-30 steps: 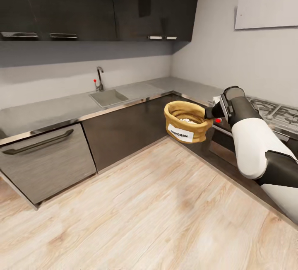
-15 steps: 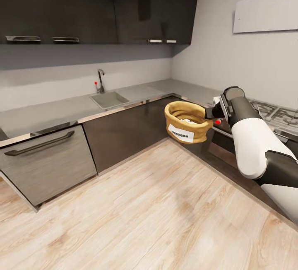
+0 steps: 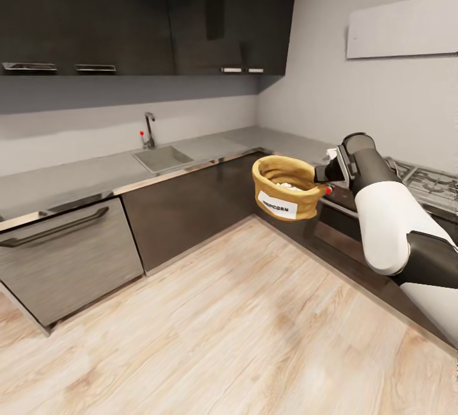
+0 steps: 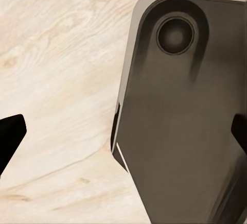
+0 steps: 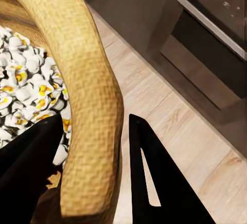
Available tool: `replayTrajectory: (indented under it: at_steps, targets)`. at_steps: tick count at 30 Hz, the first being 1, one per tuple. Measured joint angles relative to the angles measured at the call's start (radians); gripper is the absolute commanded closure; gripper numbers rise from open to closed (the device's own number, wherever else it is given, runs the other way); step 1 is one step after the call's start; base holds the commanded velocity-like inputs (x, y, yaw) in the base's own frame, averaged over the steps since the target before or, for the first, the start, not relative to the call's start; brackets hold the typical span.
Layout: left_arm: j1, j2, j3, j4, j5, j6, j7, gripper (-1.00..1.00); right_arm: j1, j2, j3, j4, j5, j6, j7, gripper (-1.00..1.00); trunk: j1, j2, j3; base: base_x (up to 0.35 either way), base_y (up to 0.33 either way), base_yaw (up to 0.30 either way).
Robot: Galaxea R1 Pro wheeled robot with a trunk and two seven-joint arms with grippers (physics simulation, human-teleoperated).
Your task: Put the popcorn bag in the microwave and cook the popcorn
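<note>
The right gripper [image 5: 92, 167] is clamped on the rolled rim of the popcorn bag [image 3: 285, 188], one finger inside among white popped kernels, the other outside. The bag hangs upright in mid-air at centre right of the head view, above the pale wood floor [image 3: 242, 326] and in front of dark lower cabinets. Behind it the grey countertop [image 3: 83, 176] runs along the wall to a sink [image 3: 162, 158] with a tap, dark upper cabinets overhead. At the right edge lies a gas hob [image 3: 426, 181]. The left gripper [image 4: 123, 136] points down at the floor; its fingertips stand spread wide, holding nothing.
</note>
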Motion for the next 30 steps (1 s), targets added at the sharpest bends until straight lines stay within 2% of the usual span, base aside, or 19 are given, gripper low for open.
replayTrajectory:
  at_steps: [30]
  targets:
    - [0.000,0.000,0.000,0.000,0.000,-0.001,0.000,-1.00,0.000,-0.002,0.000,0.000,0.002,0.000,0.000,1.00,0.000,0.000,0.047,0.000,0.000,-0.091]
